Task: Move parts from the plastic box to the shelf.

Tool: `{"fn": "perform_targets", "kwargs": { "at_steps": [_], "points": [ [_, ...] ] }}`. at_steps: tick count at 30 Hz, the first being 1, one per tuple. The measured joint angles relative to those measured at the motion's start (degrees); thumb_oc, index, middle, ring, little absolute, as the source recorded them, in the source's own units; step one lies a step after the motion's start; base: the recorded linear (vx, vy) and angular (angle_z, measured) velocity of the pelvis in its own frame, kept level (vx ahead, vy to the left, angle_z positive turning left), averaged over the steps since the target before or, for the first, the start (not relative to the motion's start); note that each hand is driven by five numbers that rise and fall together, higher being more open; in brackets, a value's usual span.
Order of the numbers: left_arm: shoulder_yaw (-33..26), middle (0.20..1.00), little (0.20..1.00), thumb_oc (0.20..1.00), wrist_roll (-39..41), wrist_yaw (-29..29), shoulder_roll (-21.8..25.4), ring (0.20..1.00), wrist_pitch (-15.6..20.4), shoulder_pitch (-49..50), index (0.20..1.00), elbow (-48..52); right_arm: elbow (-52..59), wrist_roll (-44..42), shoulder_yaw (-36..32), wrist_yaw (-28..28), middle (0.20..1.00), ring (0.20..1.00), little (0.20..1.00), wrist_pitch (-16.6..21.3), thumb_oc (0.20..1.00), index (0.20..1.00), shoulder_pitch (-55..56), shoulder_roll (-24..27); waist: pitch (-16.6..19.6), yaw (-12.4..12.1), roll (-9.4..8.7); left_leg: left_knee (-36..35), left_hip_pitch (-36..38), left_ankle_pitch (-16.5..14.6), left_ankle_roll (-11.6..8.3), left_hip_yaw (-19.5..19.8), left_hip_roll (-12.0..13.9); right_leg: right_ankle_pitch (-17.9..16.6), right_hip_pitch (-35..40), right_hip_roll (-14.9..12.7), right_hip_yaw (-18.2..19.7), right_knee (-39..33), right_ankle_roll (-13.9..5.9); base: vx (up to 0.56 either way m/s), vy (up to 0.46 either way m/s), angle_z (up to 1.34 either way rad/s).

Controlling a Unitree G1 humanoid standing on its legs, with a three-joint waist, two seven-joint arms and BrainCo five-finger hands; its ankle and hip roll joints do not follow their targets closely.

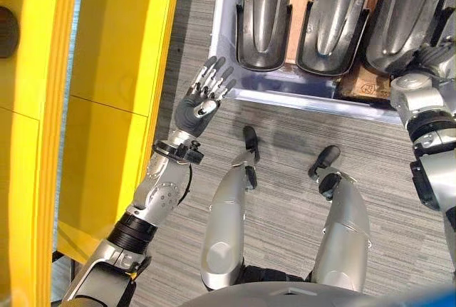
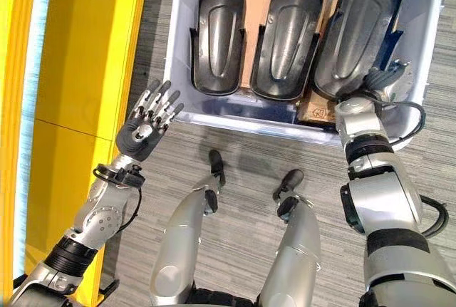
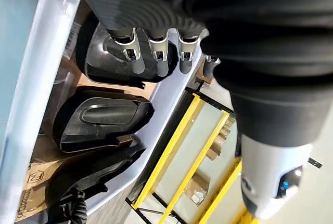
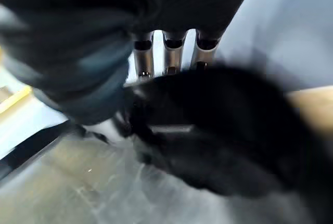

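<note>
Three black moulded parts lie side by side in the pale plastic box (image 2: 242, 123): left (image 2: 219, 33), middle (image 2: 291, 33) and right (image 2: 360, 29). My right hand (image 2: 377, 82) is at the near end of the right part, its fingers (image 4: 171, 57) curled over the rim of that black part (image 4: 234, 130). My left hand (image 2: 142, 132) hangs open in the air, palm up and fingers spread. It is beside the box's near left corner, between the box and the yellow shelf (image 2: 85, 72), and holds nothing.
Brown cardboard (image 2: 317, 111) lies under the parts in the box. The yellow shelf frame (image 1: 121, 50) runs along my left side, close to the left arm. Grey striped floor (image 2: 242, 179) lies between me and the box.
</note>
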State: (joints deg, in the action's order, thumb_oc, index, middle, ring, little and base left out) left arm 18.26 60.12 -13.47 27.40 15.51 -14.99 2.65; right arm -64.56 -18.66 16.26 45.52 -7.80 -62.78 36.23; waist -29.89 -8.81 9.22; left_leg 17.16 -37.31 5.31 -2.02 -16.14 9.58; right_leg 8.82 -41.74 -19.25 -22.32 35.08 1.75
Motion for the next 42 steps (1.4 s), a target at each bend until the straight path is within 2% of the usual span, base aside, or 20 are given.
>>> {"fn": "perform_targets", "kwargs": {
  "at_steps": [6,10,22,28,32,34,35,37,39,42],
  "points": [
    [1.1,1.0,1.0,1.0,0.0,0.0,-0.1,1.0,0.5,-0.7,1.0,0.0,0.1,-1.2,-0.4,0.0,0.2,0.2,0.2,3.6,0.2,0.2,0.3,-0.1,1.2,0.8,1.03,1.1,-1.7,0.0,0.25,-0.1,-0.4,0.5,-2.3,-0.7,0.6,2.0,0.28,0.0,0.001,0.01],
    [1.8,1.0,1.0,1.0,0.0,0.0,-0.1,1.0,0.7,-0.4,1.0,0.0,0.7,-1.4,-2.0,1.9,0.2,0.2,0.2,5.7,0.2,0.2,2.1,-0.5,1.8,0.6,1.85,1.0,-1.6,-0.2,-0.03,-0.3,-0.5,0.6,-2.4,-0.7,0.9,2.0,0.2,-0.01,0.004,0.0],
    [2.0,1.0,1.0,1.0,0.1,-0.3,0.0,1.0,1.6,-0.1,1.0,0.1,0.0,1.4,-2.2,7.4,0.2,0.2,0.2,5.7,0.2,0.2,5.3,-3.0,1.9,0.4,2.06,-2.0,3.6,0.4,0.14,-1.3,-1.1,0.2,1.3,-0.2,1.3,0.9,0.41,-0.04,-0.014,-0.02],
    [1.1,1.0,1.0,1.0,2.4,-1.8,0.7,1.0,1.5,0.9,1.0,0.1,-0.4,7.5,-2.1,10.2,0.2,0.2,0.2,4.2,0.2,0.2,8.5,-4.5,1.9,0.3,2.31,-5.0,9.7,0.7,0.09,-2.0,-1.0,-1.5,7.7,1.3,1.1,-3.3,-0.46,-0.02,-0.059,-0.08],
    [-2.3,1.0,1.0,1.0,2.6,-2.6,2.5,1.0,1.1,3.6,1.0,1.9,1.1,11.6,-2.1,11.4,0.2,0.2,0.2,3.2,0.2,0.2,8.8,-1.8,1.6,1.4,2.02,-7.4,16.7,0.7,0.09,-2.5,-1.0,-2.6,15.2,2.6,0.8,-7.4,-1.55,0.04,-0.045,-0.08],
    [-3.8,1.0,1.0,1.0,2.9,-2.8,3.0,1.0,1.0,6.2,1.0,3.0,2.6,14.5,-3.5,11.8,0.2,0.2,0.2,3.2,0.2,0.2,8.9,1.4,1.7,2.0,1.45,-9.3,21.8,0.4,-0.08,-2.9,-1.0,-2.7,20.3,3.3,0.8,-9.8,-2.18,0.07,-0.021,-0.13],
    [-3.7,1.0,1.0,1.0,3.0,-3.1,3.1,1.0,0.9,7.0,1.0,3.0,3.0,15.7,-4.0,12.5,0.2,0.2,0.2,4.0,0.2,0.2,8.7,3.4,2.2,2.1,0.36,-10.5,23.8,0.5,-0.21,-3.4,-1.1,-2.5,21.8,3.6,1.1,-10.5,-2.78,0.13,0.049,-0.15],
    [-3.8,1.0,1.0,1.0,3.0,-4.1,3.0,1.0,0.5,7.2,1.0,2.9,3.1,15.8,-4.3,12.2,0.2,0.2,0.2,4.4,0.2,0.2,8.7,3.1,2.1,2.8,-0.13,-11.2,24.9,0.8,-0.27,-3.6,-1.1,-3.2,22.7,3.8,1.1,-11.3,-2.46,0.2,0.093,-0.11],
    [-4.4,1.0,1.0,1.0,3.6,-4.5,2.7,1.0,0.6,8.7,1.0,2.7,7.6,17.1,-4.5,10.4,0.2,0.2,0.2,4.5,0.2,0.2,12.1,2.5,2.1,2.9,-0.58,-14.2,31.5,0.9,-0.44,-4.0,-0.9,-4.0,29.7,5.2,0.4,-14.8,-2.92,0.14,0.076,-0.08],
    [-4.9,1.0,1.0,1.0,3.7,-5.1,2.4,1.0,1.2,8.4,1.0,2.5,12.9,17.9,-4.5,9.3,0.2,0.2,0.2,7.8,0.2,0.2,13.7,2.4,3.9,3.1,-1.9,-15.3,33.6,0.6,-0.76,-4.1,-0.8,-4.5,32.5,5.7,0.1,-18.0,-3.64,0.14,0.108,-0.01]
  ]
}}
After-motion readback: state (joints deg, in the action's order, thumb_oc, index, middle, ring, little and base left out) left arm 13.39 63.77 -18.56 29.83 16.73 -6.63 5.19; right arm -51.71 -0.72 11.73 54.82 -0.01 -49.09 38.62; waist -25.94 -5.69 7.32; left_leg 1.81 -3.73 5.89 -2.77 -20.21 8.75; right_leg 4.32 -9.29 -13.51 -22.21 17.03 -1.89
